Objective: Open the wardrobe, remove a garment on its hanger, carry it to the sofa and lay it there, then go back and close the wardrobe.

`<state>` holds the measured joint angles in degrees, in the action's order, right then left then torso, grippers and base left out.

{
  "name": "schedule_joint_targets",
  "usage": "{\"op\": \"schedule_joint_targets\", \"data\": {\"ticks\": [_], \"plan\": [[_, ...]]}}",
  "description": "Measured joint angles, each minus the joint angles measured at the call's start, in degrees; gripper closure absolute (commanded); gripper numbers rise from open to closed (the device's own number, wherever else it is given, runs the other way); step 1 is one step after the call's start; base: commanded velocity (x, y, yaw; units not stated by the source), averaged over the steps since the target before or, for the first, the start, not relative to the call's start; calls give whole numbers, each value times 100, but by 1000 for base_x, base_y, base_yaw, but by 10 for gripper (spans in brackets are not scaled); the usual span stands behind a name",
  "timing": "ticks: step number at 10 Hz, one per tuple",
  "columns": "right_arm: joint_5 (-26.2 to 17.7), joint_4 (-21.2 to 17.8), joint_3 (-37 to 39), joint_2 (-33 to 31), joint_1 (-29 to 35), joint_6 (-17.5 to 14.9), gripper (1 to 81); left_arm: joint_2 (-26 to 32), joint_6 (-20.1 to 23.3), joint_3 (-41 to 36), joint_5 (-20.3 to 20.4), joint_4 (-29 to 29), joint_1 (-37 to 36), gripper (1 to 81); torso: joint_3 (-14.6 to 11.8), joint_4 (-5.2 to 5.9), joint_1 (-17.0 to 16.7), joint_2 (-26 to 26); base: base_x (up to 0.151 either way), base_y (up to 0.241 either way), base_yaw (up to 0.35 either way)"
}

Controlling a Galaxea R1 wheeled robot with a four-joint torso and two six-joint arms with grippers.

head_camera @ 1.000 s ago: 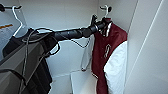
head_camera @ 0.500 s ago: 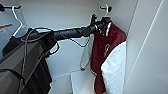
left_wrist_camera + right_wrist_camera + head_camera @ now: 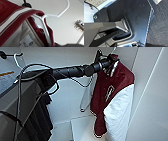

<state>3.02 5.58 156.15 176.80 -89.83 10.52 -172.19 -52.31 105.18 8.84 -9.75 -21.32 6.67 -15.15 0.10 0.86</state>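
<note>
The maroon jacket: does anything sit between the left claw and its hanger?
Nothing visible does. In the head view the left claw is right at the collar of the maroon jacket, where the white hanger pokes out. The dark shirt hangs well off to the side.

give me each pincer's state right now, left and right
Left pincer: up at the collar of the jacket by the hanger; open or closed cannot be told.
Right pincer: cannot be told.

Soft, even white light fills the wardrobe [image 3: 150, 109] interior; faint shadows fall behind the garment [image 3: 110, 97]. Everything looks blurred. By the hanger [image 3: 50, 16], the collar sits out of focus.
</note>
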Motion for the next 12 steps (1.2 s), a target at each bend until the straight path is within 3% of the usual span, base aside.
{"op": "schedule_joint_targets", "data": {"ticks": [2,5,7,12], "plan": [[4,0,0,-1,-13,0,10,83,-6,17,-265,48,35,811,0,348,2,-2,0,0,0],[6,0,0,-1,20,0,10,99,-6,39,-479,63,74,811,0,964,2,-2,0,0,0],[4,0,5,-23,20,0,10,160,-11,-6,-546,94,84,811,2,1250,2,-2,0,0,0],[44,0,9,-28,30,0,10,199,61,-837,-628,185,346,811,2,1268,2,-2,0,0,0]]}}
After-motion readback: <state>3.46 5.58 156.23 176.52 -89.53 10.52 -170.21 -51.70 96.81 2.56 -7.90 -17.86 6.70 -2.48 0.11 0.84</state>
